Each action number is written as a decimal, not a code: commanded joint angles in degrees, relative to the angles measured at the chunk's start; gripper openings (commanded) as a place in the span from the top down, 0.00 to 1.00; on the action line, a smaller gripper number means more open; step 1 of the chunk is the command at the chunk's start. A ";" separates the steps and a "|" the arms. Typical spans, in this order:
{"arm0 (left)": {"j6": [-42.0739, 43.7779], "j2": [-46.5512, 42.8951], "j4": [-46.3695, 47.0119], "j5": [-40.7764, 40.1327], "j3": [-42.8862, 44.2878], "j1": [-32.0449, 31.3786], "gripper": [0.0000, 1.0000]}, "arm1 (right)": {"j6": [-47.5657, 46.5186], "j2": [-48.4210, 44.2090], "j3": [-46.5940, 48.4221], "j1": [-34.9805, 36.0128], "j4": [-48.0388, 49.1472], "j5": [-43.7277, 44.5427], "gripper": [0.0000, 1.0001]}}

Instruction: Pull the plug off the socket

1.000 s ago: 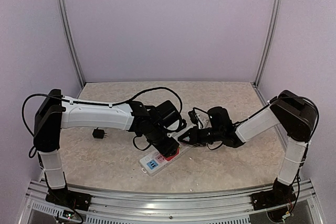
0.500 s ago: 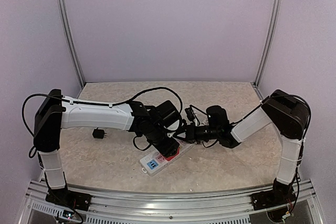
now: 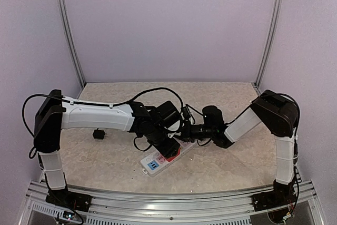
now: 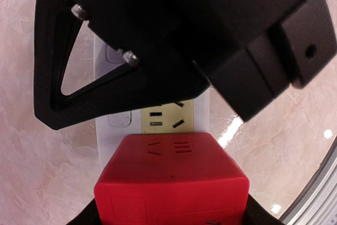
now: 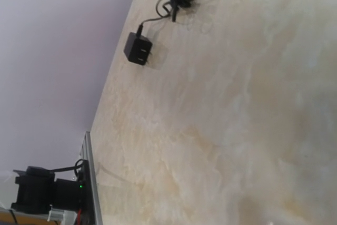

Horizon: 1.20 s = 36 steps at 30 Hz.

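Observation:
The socket is a white power strip (image 3: 156,162) lying on the table, with a blue face near its front end. A red cube plug (image 3: 174,153) sits in it. In the left wrist view the red plug (image 4: 171,177) stands on the strip (image 4: 113,140), next to a pale yellow outlet face (image 4: 166,117). My left gripper (image 3: 169,148) is shut on the plug, with black fingertips (image 4: 88,217) at its lower corners. My right gripper (image 3: 185,134) reaches in from the right over the strip's far part. Its black body (image 4: 184,35) fills the top of the left wrist view. I cannot tell how its jaws stand.
A small black adapter (image 3: 98,134) lies on the table left of the strip. It also shows in the right wrist view (image 5: 138,49), with a knotted thin cable (image 5: 176,1) behind it. Purple walls and metal posts enclose the table. A metal rail (image 3: 168,204) runs along the front edge.
My right arm has swung left, bringing its gripper over the strip's far end beside the left gripper. The left arm, plug and strip have not moved.

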 commanded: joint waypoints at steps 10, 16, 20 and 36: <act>0.06 -2.07 4.45 3.63 1.34 0.11 0.71 | 1.13 5.14 -3.21 0.50 2.82 0.49 1.00; 0.42 -0.61 3.51 3.19 1.85 0.10 0.73 | -5.96 -2.53 -1.70 0.50 -10.32 2.70 1.00; 0.26 -0.27 3.90 3.45 1.76 0.11 0.73 | -9.53 -8.00 -1.51 0.50 -16.35 4.46 1.00; 0.33 0.60 3.25 2.04 1.95 0.17 0.74 | -11.38 -12.87 -6.16 0.50 -19.74 6.70 1.00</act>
